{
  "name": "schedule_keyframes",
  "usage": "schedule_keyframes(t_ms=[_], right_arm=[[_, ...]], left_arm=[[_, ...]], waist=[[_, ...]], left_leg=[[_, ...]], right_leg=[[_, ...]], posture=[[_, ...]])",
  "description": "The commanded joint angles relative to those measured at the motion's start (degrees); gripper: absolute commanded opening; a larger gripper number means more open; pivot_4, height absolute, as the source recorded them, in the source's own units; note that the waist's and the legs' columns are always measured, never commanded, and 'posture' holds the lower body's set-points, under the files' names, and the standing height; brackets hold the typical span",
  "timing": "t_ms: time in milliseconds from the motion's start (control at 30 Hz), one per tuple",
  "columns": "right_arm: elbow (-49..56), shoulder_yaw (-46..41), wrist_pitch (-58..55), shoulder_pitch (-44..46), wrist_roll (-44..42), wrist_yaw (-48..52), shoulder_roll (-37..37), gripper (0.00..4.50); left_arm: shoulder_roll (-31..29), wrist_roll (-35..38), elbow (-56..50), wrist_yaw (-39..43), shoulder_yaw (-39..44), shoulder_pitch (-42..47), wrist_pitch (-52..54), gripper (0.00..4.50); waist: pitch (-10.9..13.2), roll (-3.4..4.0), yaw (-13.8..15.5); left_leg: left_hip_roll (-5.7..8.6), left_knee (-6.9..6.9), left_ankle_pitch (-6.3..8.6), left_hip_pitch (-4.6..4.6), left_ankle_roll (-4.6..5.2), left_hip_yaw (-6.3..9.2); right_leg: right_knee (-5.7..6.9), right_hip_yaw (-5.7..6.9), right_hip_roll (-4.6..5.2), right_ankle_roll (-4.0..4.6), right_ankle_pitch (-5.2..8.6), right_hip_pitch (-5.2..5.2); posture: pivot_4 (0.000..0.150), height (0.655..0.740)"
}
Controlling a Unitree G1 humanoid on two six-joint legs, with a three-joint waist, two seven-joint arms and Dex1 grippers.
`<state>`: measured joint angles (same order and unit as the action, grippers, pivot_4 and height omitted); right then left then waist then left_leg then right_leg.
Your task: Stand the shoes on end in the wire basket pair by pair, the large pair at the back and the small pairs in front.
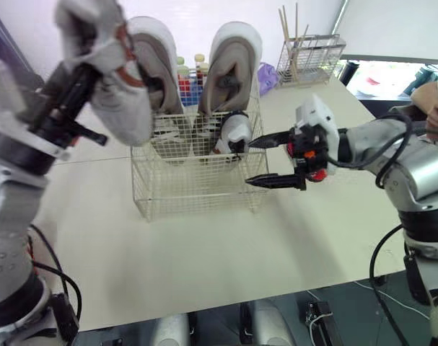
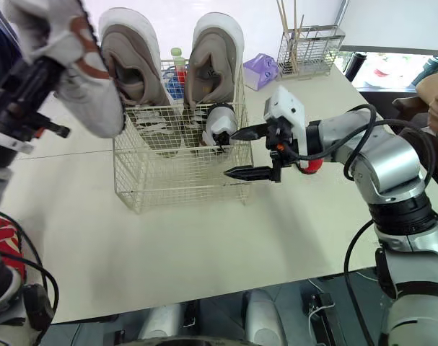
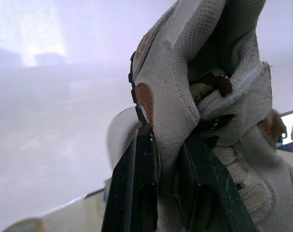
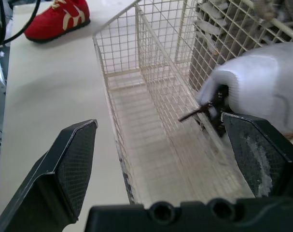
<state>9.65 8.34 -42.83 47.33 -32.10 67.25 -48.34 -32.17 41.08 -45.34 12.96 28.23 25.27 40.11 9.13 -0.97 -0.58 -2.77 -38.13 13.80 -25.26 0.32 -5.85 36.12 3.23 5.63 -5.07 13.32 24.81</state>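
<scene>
Cream table takes up most of the head views, with clutter along its far edge. Near its middle stands the wire basket, split into a back, a middle and a front compartment. The large pair is already on end at the back, soles outward and rising well above the rim. So the large-pair step looks done, and the work in hand is filling the front with small shoes.

Next in size is the white shoe with brown trim, held high above and to the left of the basket, clear of it. The left gripper is clenched on it, one finger outside the upper and one inside the opening. A small shoe, white with a dark strap, stands at the right end of what seems to be the middle compartment. Whether it is the mate of the held one cannot be told. A red shoe lies on the table past the basket's left end, well apart from it and not yet placed.

The right gripper hovers just beside the basket's right front corner, near the small shoe, with its fingers spread and nothing between them.

The next move likely calls for carrying the held shoe over the narrow middle slot, turning it end-down, and lowering it beside the small shoe without snagging the wire.
</scene>
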Motion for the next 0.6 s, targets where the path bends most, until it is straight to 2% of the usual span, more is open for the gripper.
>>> schedule_keyframes(t_ms=[33, 267, 400, 600], right_arm=[[-1.29, -2.11, 1.69, 2.5, 1.26, 2.1, -1.97, 4.5], [-0.36, -3.05, 0.38, 2.82, 0.78, 1.98, -2.05, 4.5], [0.9, -3.55, -0.98, 1.88, 0.7, 1.64, -3.16, 4.5], [3.13, -4.87, -3.67, 1.27, -0.49, 0.76, -3.76, 4.5]], left_arm=[[3.37, -8.26, -1.94, -1.48, -5.72, -2.25, -9.69, 0.48], [10.54, -21.7, 5.14, -2.55, -14.81, -7.17, -24.14, 0.48], [13.39, -29.3, 13.46, -3.42, -18.66, -7.36, -33.09, 0.48], [14.03, -32.49, 21.27, -1.12, -20.21, -7.37, -41.83, 0.48]], waist=[[0.0, 0.0, 0.01], [0.01, 0.0, 0.06], [0.01, 0.0, 0.52], [0.01, 0.0, 1.29]], left_leg=[[-0.01, 0.0, 0.0, 0.0, 0.0, 0.0], [-0.06, -0.01, 0.0, 0.02, 0.0, 0.01], [-0.05, -0.05, 0.0, -0.01, 0.0, 0.01], [-0.09, -0.07, 0.0, 0.01, 0.0, 0.01]], right_leg=[[0.0, 0.0, -0.01, 0.0, 0.0, 0.0], [0.0, 0.01, -0.07, 0.01, 0.0, -0.01], [-0.03, 0.0, -0.05, 0.01, 0.0, -0.02], [-0.01, 0.01, -0.05, 0.06, 0.03, -0.02]], posture=[[0.15, 0.74], [0.15, 0.74], [0.15, 0.74], [0.15, 0.74]])
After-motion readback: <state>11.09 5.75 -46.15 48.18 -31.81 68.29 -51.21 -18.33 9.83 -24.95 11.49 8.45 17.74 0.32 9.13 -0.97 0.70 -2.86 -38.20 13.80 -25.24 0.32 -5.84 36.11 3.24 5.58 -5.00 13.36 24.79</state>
